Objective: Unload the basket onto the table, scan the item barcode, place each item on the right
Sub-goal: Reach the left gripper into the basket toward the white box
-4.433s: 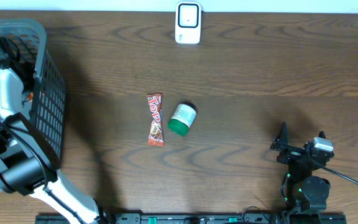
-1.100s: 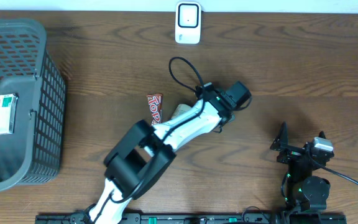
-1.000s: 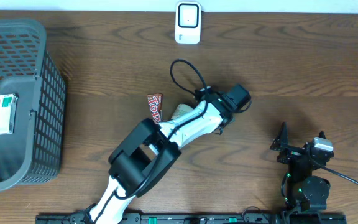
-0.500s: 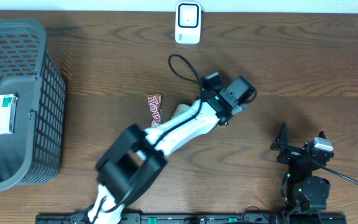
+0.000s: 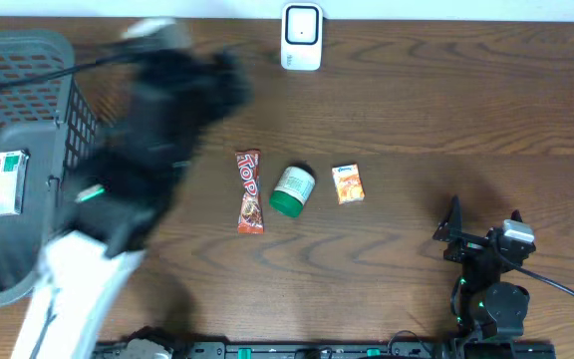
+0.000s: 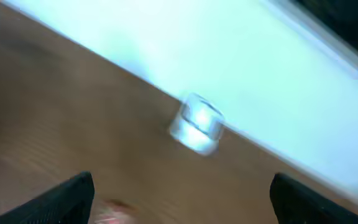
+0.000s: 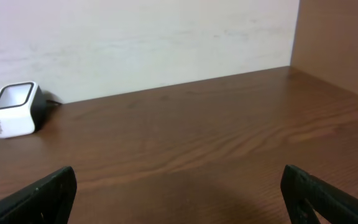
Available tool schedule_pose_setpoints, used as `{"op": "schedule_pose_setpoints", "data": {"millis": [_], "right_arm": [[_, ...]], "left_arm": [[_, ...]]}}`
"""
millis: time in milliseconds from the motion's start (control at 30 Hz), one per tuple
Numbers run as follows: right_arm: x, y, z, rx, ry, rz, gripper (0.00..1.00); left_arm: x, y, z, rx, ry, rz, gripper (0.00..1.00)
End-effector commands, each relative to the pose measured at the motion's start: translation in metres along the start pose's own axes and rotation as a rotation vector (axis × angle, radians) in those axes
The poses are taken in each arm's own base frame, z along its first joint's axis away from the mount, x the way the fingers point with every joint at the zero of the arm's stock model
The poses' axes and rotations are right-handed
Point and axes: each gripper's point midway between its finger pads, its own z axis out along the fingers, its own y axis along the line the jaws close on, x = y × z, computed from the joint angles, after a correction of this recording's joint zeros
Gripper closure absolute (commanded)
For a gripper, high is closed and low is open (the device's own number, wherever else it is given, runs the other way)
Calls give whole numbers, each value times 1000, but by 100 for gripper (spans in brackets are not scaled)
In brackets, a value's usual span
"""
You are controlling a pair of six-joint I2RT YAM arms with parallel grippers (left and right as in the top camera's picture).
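Dark wood-grain tabletop point(image 5: 446, 120) filled the overhead view, with the white scanner point(image 5: 301, 38) at its far edge. You had 3 items in a row at mid-tabletop, well short of the scanner: a candy bar point(image 5: 250, 191), just beside it a green-capped jar point(image 5: 292, 189) on its side, and near that a small orange packet point(image 5: 348, 184). A 4th, a white-and-green box point(image 5: 8, 184), lay inside the grey basket point(image 5: 80, 150) at the left.

Your left arm point(image 5: 157, 120) showed only as a dark blur over the basket's inner wall, so its pose was unreadable from above. Its wrist camera, also blurred, caught the 2 fingertips point(image 6: 73, 196) at opposite edges of the frame: jaws wide, nothing between them, and the scanner point(image 6: 196, 123) ahead. Your right arm point(image 5: 486, 274) sat near the front right corner, its jaws likewise wide and empty.

With no item gripped, I judged you to be at the fetch step. Your next move called for settling on 1 item, closing the jaws squarely across it, and presenting its barcode side to the scanner's window. No barcode was legible from above, so you needed to check the item's orientation first.
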Motion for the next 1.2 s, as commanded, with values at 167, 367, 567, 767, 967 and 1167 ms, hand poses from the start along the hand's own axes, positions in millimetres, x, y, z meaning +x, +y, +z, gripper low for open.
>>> {"op": "schedule_pose_setpoints", "data": {"millis": [167, 367, 567, 767, 967, 1167], "right_arm": [[1, -1, 0, 4, 3, -7, 1], [1, -1, 0, 4, 3, -7, 1], [1, -1, 0, 4, 3, -7, 1], [1, -1, 0, 4, 3, -7, 1], [1, -1, 0, 4, 3, -7, 1], [1, -1, 0, 4, 3, -7, 1]], "left_arm": [[-71, 196, -70, -565, -220, -247, 9], [-54, 275, -56, -781, -110, -278, 5], [-36, 326, -22, -876, 69, -120, 5], [-12, 355, 22, -865, 257, 98, 5], [10, 388, 50, -868, 418, 221, 5], [24, 423, 58, -897, 471, 157, 5]]}}
